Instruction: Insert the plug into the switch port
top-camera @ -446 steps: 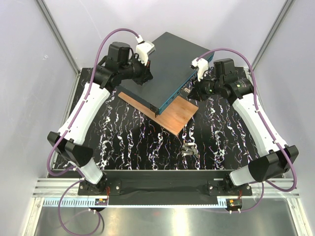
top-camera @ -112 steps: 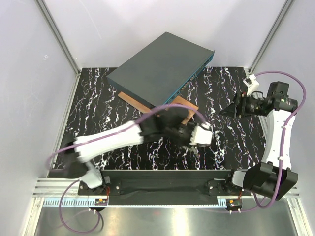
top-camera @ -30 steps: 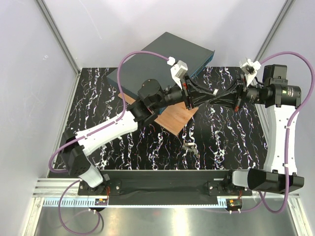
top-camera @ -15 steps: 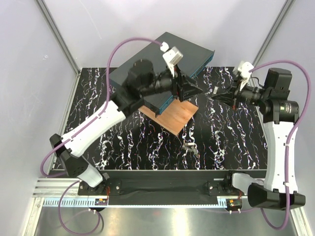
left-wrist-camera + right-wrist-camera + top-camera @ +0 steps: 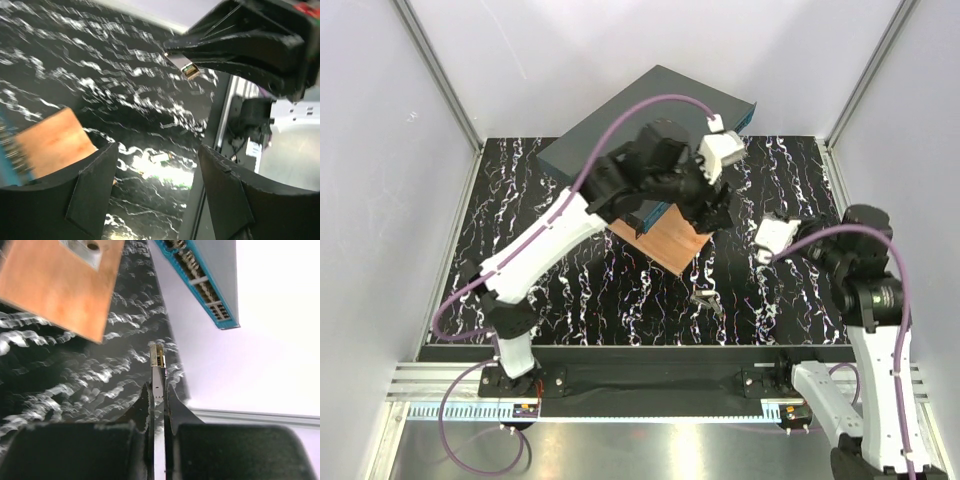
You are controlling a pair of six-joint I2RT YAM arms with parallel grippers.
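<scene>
The switch [image 5: 640,120] lies at the back of the mat, dark grey-teal on top. Its teal front face with the row of ports [image 5: 200,280] shows at the top of the right wrist view. My right gripper [image 5: 158,387] is shut on the plug [image 5: 157,360], a slim metal piece sticking out past the fingertips, well short of the ports. In the left wrist view the plug [image 5: 183,65] juts from the right gripper's dark fingers. My left gripper [image 5: 715,212] hovers over the board's right corner, in front of the switch. Its jaws [image 5: 157,165] stand open with nothing between them.
A thin brown wooden board [image 5: 670,240] lies under the switch's front edge and juts onto the black marbled mat [image 5: 570,290]. A small metal part [image 5: 705,303] lies on the mat near the front. White walls with metal posts stand close on both sides.
The two grippers met mid-table a second ago. The left jaws have opened and moved clear of the right gripper. The right arm has pulled away to the near right with the plug.
</scene>
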